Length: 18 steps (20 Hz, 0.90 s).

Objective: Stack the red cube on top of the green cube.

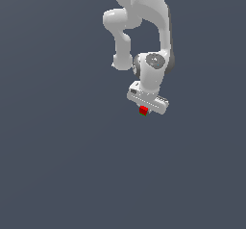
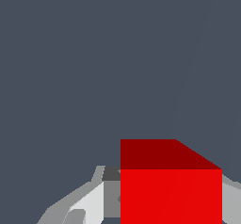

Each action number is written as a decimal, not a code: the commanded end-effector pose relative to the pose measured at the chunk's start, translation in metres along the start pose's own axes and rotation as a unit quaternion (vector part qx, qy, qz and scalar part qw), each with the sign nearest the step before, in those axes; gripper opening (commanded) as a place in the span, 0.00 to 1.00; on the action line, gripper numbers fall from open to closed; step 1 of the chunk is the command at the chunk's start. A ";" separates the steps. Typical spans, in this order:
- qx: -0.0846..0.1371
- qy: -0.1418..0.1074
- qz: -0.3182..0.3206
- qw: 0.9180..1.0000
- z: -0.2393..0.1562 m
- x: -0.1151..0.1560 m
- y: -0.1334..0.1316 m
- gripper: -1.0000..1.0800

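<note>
The red cube [image 1: 143,110] sits between the fingers of my white gripper [image 1: 144,108], just under the hand in the exterior view. In the wrist view the red cube [image 2: 170,190] fills the space between the grey fingers [image 2: 109,195], which lie against its sides, so my gripper [image 2: 170,204] is shut on it. Of the green cube [image 1: 142,114] only a thin green sliver shows, right under the red cube in the exterior view. It is hidden in the wrist view. I cannot tell whether the two cubes touch.
The white arm [image 1: 153,74] reaches down from the top of the exterior view. A plain dark grey floor [image 1: 62,165] lies all around.
</note>
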<state>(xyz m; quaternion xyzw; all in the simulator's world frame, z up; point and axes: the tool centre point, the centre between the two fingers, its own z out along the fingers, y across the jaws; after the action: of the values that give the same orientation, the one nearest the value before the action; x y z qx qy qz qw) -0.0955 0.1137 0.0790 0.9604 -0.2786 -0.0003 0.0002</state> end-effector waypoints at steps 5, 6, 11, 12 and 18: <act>0.000 0.000 0.000 1.000 0.012 -0.026 0.007 0.00; 0.000 0.000 0.000 1.000 0.014 -0.028 0.008 0.00; 0.000 0.000 0.000 1.000 0.016 -0.032 0.009 0.96; 0.000 0.000 0.000 1.000 0.016 -0.032 0.009 0.96; 0.000 0.000 0.000 1.000 0.016 -0.032 0.009 0.96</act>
<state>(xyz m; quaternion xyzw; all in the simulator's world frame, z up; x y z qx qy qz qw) -0.1273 0.1236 0.0632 0.9604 -0.2788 0.0000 0.0001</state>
